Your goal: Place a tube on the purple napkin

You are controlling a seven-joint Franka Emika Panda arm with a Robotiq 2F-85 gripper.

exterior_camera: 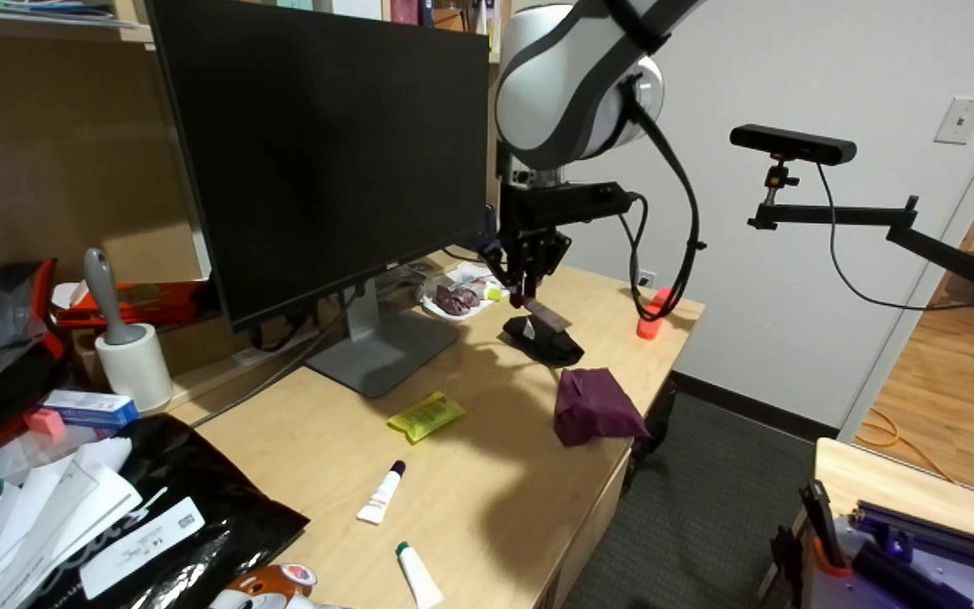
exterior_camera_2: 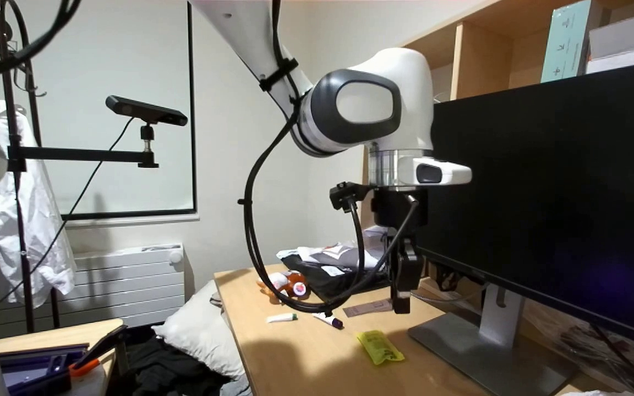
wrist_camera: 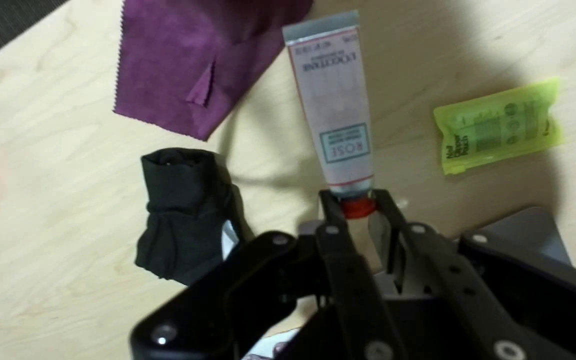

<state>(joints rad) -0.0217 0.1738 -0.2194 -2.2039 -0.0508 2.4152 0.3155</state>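
Note:
My gripper (wrist_camera: 355, 202) is shut on the red cap of a pale pink tube (wrist_camera: 335, 107) marked "ROSE". The tube juts out sideways, held above the table. The gripper (exterior_camera: 524, 298) and the tube (exterior_camera: 549, 316) also show in an exterior view, over the black cloth item. They show too in an exterior view (exterior_camera_2: 401, 307), below the wrist. The purple napkin (exterior_camera: 597, 408) lies crumpled near the table's front edge, apart from the tube. In the wrist view the napkin (wrist_camera: 168, 75) is at upper left, and the tube's flat end overlaps its edge. Two white tubes (exterior_camera: 382, 492) (exterior_camera: 419, 577) lie on the table.
A black folded cloth item (wrist_camera: 183, 215) lies beside the napkin. A yellow pouch (exterior_camera: 425, 416) lies mid-table. A large monitor (exterior_camera: 326, 144) on a grey stand (exterior_camera: 381, 351) rises close to the arm. A red object (exterior_camera: 654, 315) lies at the table's edge. A black bag (exterior_camera: 174, 507) lies nearby.

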